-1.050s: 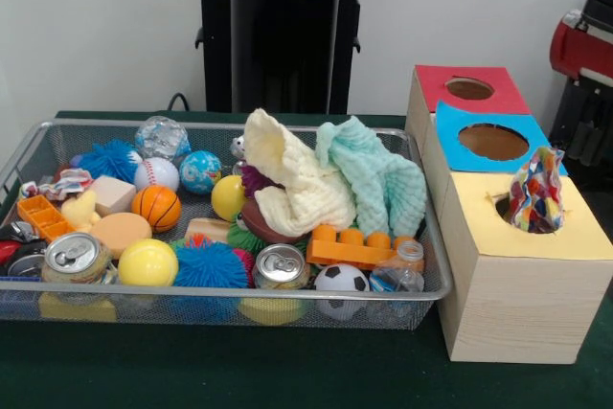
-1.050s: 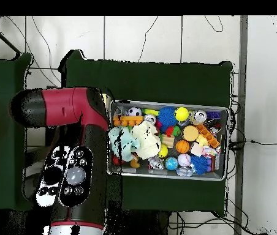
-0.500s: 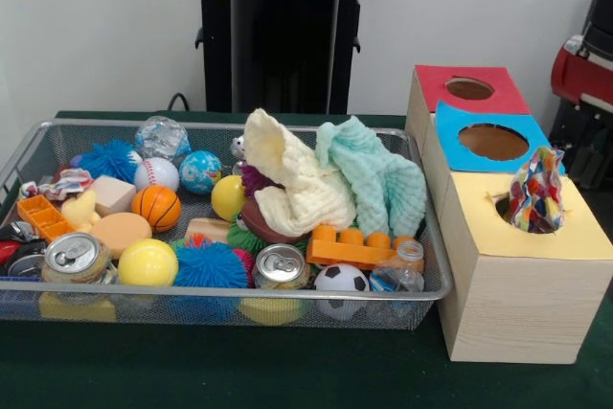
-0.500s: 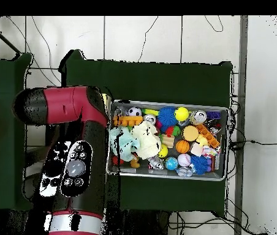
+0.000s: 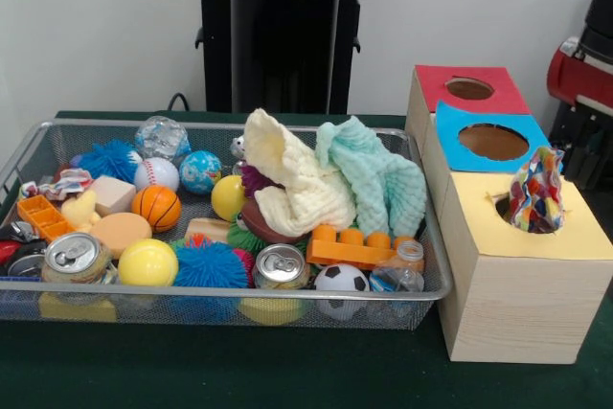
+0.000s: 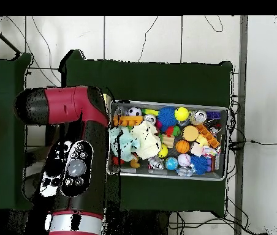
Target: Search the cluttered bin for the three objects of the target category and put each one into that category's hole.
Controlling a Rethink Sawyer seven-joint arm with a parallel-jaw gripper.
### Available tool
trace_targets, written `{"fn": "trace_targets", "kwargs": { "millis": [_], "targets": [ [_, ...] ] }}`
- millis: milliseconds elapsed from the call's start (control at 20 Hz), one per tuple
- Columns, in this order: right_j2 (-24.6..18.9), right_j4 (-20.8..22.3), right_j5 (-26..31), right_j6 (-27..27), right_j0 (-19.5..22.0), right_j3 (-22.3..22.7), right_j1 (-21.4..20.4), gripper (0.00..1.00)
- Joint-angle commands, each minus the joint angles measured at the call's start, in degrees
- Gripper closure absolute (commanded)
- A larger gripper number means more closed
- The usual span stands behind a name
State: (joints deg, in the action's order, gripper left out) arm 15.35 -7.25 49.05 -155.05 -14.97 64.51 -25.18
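Overhead view shows the red and black arm (image 6: 73, 159) beside the wire bin (image 6: 222, 142), covering the boxes; the jaws are hidden, so their state cannot be told; front view shows a colourful crumpled cloth (image 5: 536, 191) lodged in the yellow box's hole (image 5: 506, 208); cream cloth (image 5: 292, 184) and mint cloth (image 5: 378, 179) lie heaped in the bin.

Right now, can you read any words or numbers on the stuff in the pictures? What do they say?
No text can be read anywhere.
The two cans: only their silver tops show, no brand visible.
The crumpled wrapper in the yellow box's hole: a colourful print, no letters that can be made out.
The coloured boxes: no labels.
The arm's buttons: marks too small to read.
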Motion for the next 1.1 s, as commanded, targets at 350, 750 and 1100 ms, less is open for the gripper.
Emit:
{"fn": "trace_targets", "kwargs": {
  "millis": [350, 750, 1100],
  "targets": [
    [-1.0, -0.2, 5.5, -5.0, 1.2, 0.8, -3.2, 1.0],
    [-1.3, 0.2, -0.1, -5.9, 1.6, 7.2, -2.5, 1.0],
    [-1.8, 0.4, -3.6, -5.2, 2.5, 11.3, -3.2, 1.0]
  ]
}}
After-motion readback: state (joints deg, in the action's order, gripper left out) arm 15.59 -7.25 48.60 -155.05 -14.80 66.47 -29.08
